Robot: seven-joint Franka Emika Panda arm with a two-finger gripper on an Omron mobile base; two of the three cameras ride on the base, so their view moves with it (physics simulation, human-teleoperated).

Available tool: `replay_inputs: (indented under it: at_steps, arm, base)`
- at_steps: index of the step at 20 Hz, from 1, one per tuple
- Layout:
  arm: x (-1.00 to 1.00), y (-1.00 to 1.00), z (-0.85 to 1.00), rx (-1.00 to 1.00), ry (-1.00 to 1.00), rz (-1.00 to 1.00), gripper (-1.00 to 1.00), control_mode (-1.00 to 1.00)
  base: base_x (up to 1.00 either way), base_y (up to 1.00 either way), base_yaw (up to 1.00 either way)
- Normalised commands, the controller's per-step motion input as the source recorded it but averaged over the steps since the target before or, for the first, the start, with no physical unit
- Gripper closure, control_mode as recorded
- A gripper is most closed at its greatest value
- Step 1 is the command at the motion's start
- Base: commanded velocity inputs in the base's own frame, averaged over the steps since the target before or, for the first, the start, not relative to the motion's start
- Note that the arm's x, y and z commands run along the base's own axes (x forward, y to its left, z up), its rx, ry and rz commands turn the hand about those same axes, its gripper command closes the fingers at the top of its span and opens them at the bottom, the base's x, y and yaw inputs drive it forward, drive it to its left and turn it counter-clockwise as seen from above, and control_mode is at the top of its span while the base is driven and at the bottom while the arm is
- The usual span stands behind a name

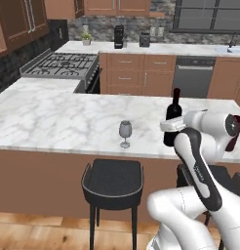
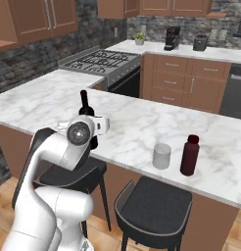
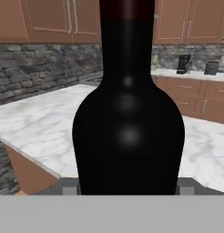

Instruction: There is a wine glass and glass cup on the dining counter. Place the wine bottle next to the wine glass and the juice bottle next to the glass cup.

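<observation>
Robot arm grips wine bottle over kitchen island, wine glass waiting to its left

The gripper (image 1: 171, 125) is clamped around the body of the wine bottle (image 1: 173, 113), holding it upright above the near edge of the dining counter (image 1: 53, 117), to the right of the wine glass (image 1: 125, 133). If lowered tilted or released too close to the edge, the tall, slim bottle could topple or strike the stemmed glass. On the counter: one wine glass, one glass cup (image 2: 161, 156) and one juice bottle (image 2: 189, 155), just beside each other farther right. Two black stools (image 1: 113, 183) stand below.
</observation>
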Motion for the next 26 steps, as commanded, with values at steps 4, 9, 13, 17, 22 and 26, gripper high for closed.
replay_inputs:
  at_steps: [4, 9, 13, 17, 22, 26]
  arm:
    - [0.28, -0.11, -0.2, 0.0, 0.16, 0.03, 1.0, -1.0]
    - [0.25, -0.02, -0.29, 0.05, -0.04, 0.09, 1.0, -1.0]
    - [0.28, 0.01, -0.28, 0.04, -0.19, 0.07, 1.0, -1.0]
    - [0.35, 0.08, -0.28, 0.03, -0.1, 0.04, 1.0, -1.0]
    - [0.37, 0.23, -0.21, 0.0, -0.01, 0.0, 1.0, -1.0]
    - [0.35, 0.17, -0.14, 0.0, 0.0, 0.0, 1.0, -1.0]
  base:
    - [0.0, 0.0, 0.0]
    - [0.0, 0.0, 0.0]
    - [0.0, 0.0, 0.0]
    - [0.0, 0.0, 0.0]
    - [0.0, 0.0, 0.0]
    - [0.0, 0.0, 0.0]
